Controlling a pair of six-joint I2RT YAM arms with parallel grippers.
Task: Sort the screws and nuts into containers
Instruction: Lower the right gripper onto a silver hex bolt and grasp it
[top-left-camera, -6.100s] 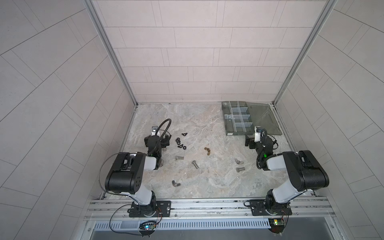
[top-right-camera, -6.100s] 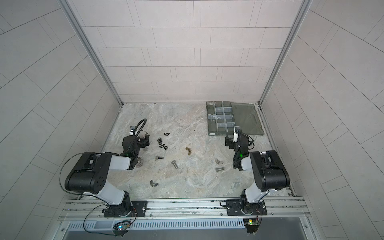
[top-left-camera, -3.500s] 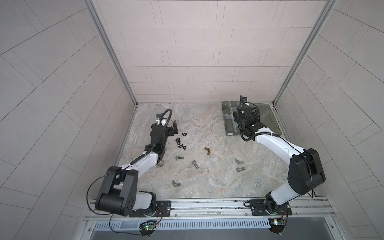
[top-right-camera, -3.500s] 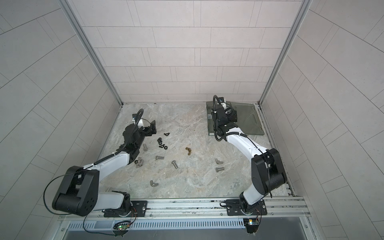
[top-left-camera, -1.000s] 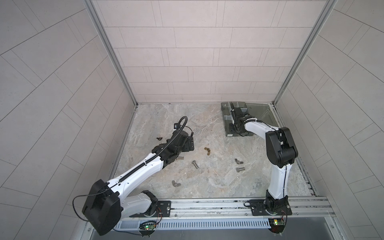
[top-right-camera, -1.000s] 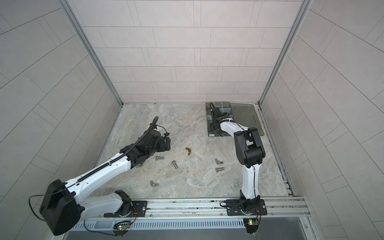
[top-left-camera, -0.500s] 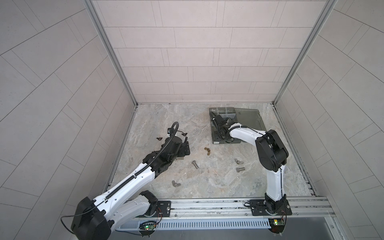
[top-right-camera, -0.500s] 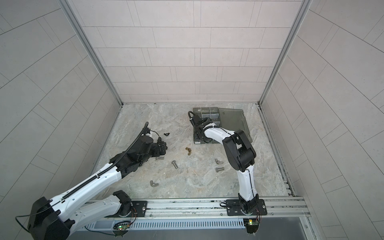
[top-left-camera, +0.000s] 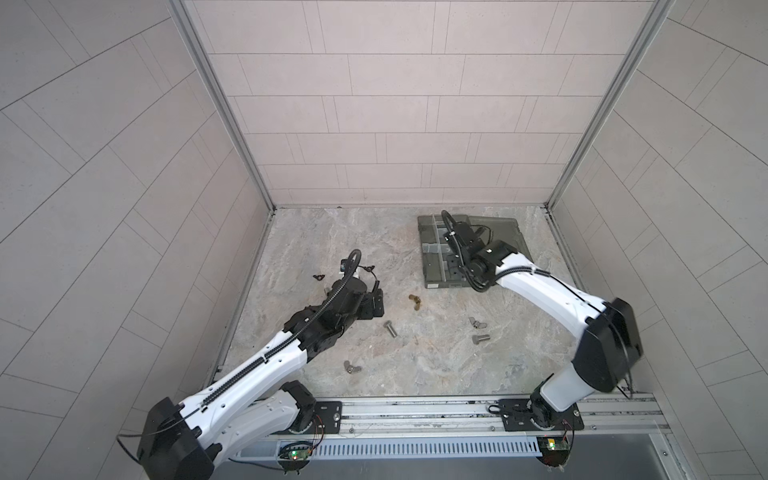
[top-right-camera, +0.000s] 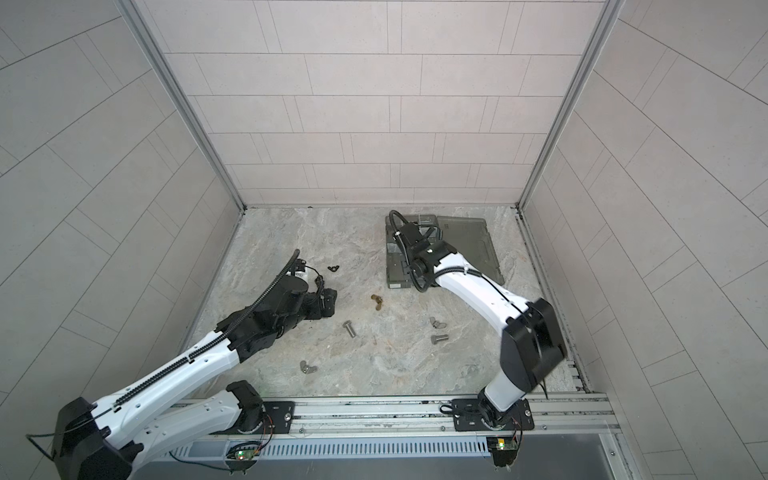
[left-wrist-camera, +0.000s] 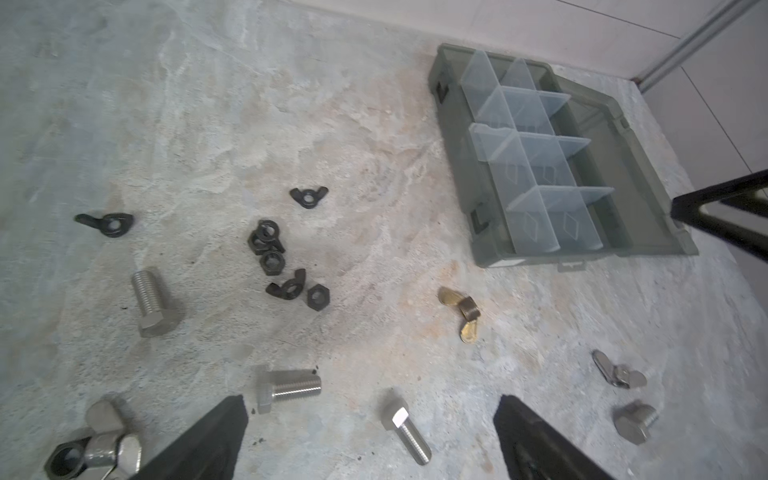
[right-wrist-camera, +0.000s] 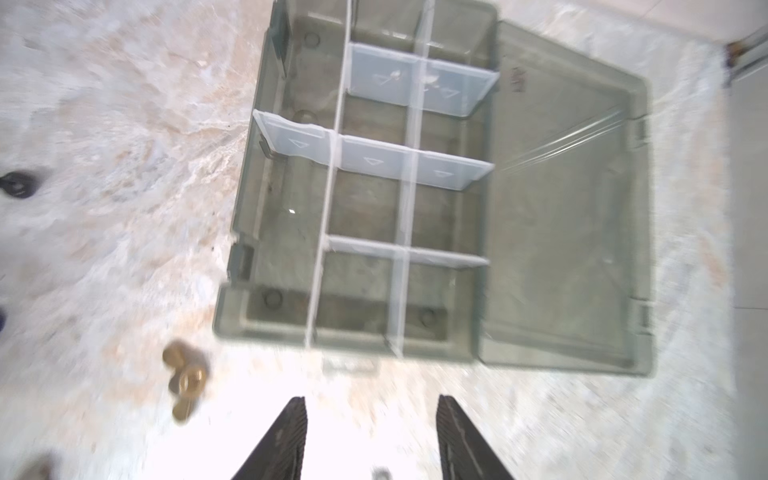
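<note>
The containers are compartments of a smoky-grey organizer box (top-left-camera: 432, 266) (top-right-camera: 392, 270) (left-wrist-camera: 461, 137) (right-wrist-camera: 249, 199) with its lid (top-left-camera: 505, 232) laid open. In both top views my right gripper (top-left-camera: 455, 268) (top-right-camera: 405, 266) hangs over the box; in the right wrist view my right gripper (right-wrist-camera: 372, 401) is open and empty. Several silver screws (top-left-camera: 390, 328) (top-left-camera: 481, 339) (left-wrist-camera: 153, 303) (left-wrist-camera: 289, 386) lie on the floor. The open left gripper (top-left-camera: 372, 307) (left-wrist-camera: 371, 401) hovers by one screw (left-wrist-camera: 405, 428). Black nuts (left-wrist-camera: 270, 249), a brass nut (top-left-camera: 414, 301) (right-wrist-camera: 185, 378) and silver wing nuts (top-left-camera: 476, 322) (top-left-camera: 350, 368) lie loose.
Black wing nuts (top-left-camera: 319, 276) (top-left-camera: 368, 269) lie behind the left gripper. Tiled walls close in the marble floor (top-left-camera: 436, 365) on three sides. A metal rail (top-left-camera: 415, 411) runs along the front edge.
The organizer box has slid left and turned a little. My right gripper has gone from shut to open over it. The left gripper has drawn slightly nearer the front.
</note>
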